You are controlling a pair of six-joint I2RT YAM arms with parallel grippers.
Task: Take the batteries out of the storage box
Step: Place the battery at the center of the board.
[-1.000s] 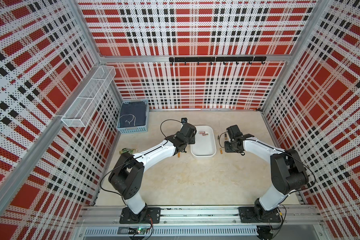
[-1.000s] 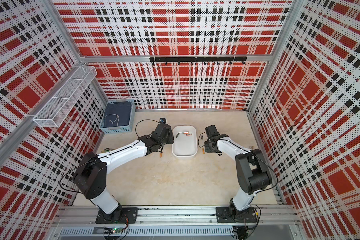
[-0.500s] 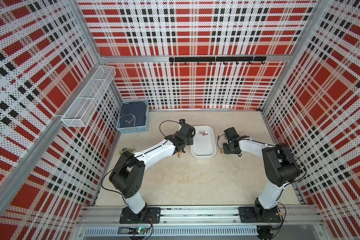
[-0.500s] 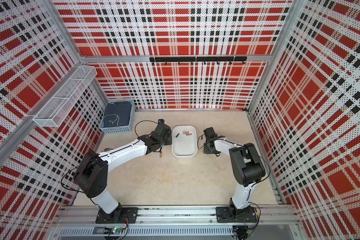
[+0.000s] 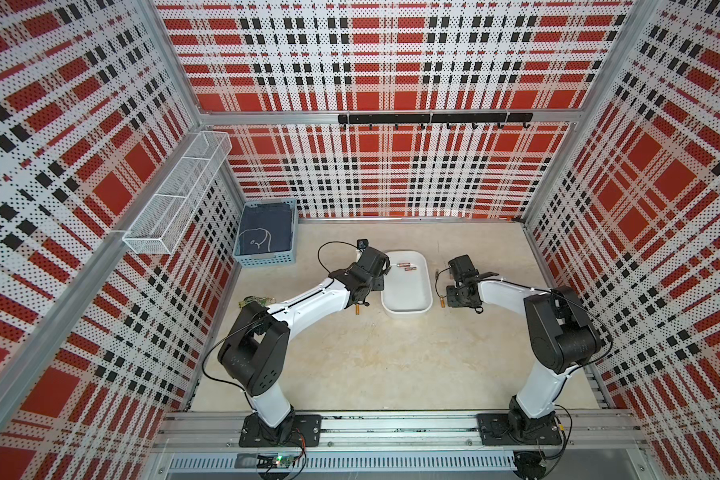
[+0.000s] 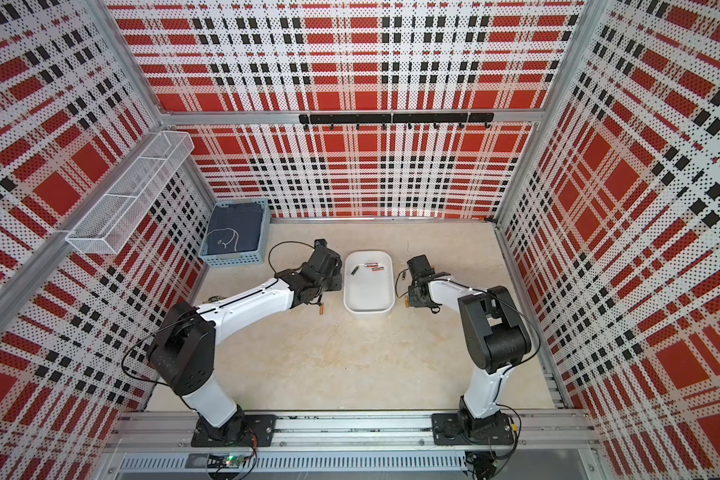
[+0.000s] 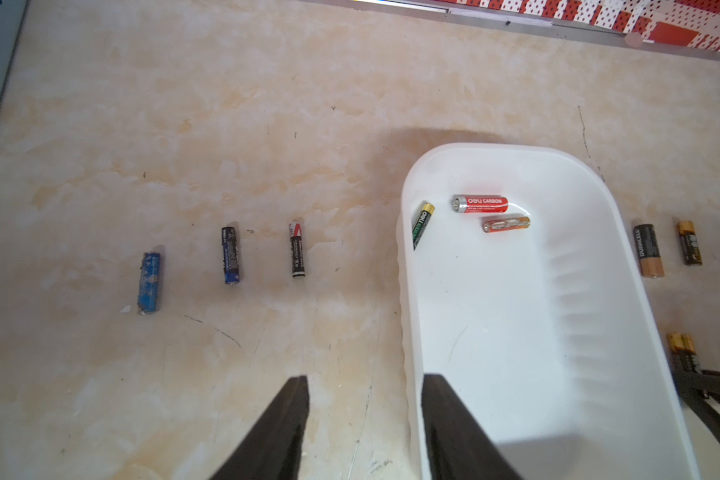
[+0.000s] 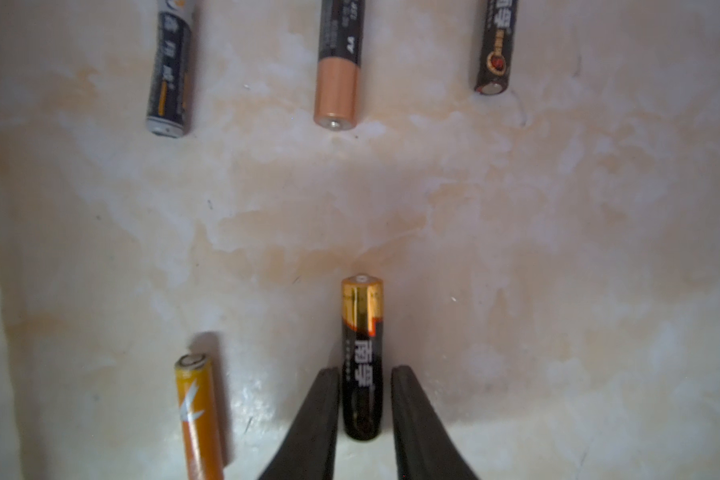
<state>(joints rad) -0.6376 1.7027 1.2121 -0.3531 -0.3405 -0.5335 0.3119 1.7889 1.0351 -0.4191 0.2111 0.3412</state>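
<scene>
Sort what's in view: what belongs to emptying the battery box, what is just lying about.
Belongs to the job: storage box; inside it the red battery, orange battery, black-and-green battery; on the table the blue battery and the black-and-gold battery between the right gripper's open jaws.
Just lying about: light-blue basket with dark cloth; wire-mesh shelf; black hook rail.

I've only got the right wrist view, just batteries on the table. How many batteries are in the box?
Observer: Three in the box: a red battery, an orange battery and a black-green battery against its wall.
Operator: Where's the left tool?
Observer: The left tool is open and empty, one finger over the table, one over the box.
Operator: Anything on the table there?
Observer: Three in a row: a light-blue battery, a dark-blue battery and a black-white battery.
</scene>
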